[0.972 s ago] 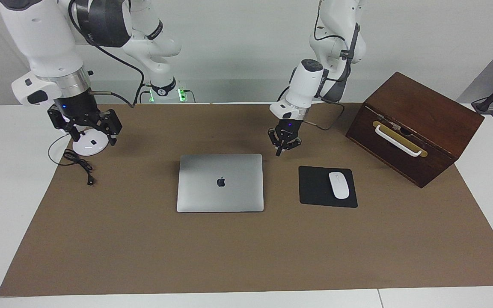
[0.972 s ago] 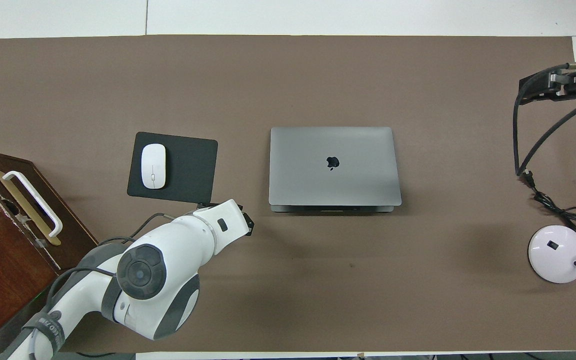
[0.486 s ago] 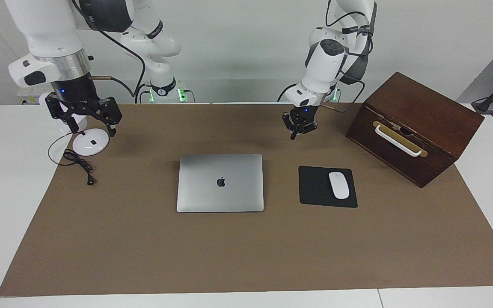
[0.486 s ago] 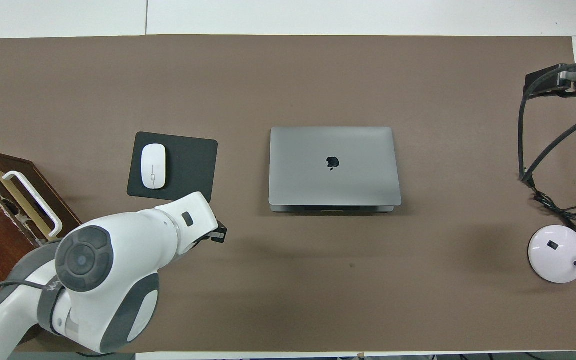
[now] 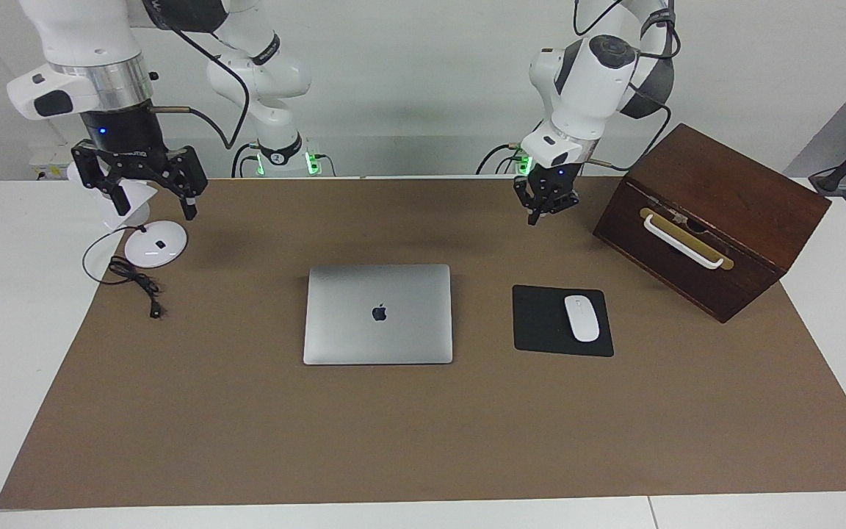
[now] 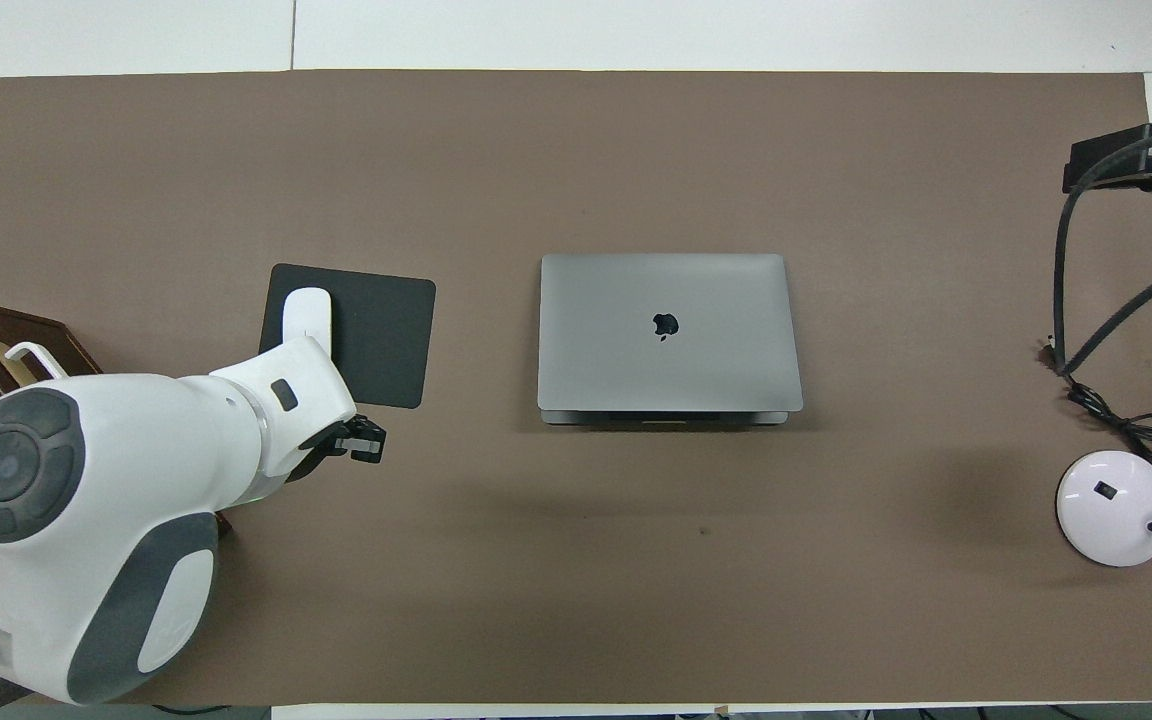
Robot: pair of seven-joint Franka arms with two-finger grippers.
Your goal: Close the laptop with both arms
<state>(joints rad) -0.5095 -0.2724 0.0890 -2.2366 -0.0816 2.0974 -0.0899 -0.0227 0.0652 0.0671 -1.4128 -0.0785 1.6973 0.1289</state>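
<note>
Facing view: laptop (image 5: pixel 378 314) lid down; both pincers raised, apart.

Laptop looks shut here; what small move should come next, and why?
Probably just park both arms. The laptop lies flat, lid down, untouched. The left gripper, shut, hangs up beside the wooden box; the right gripper, open, hangs high near the lamp.

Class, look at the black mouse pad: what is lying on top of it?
A white mouse lies on the pad. In the overhead view the left arm covers part of both.
</note>
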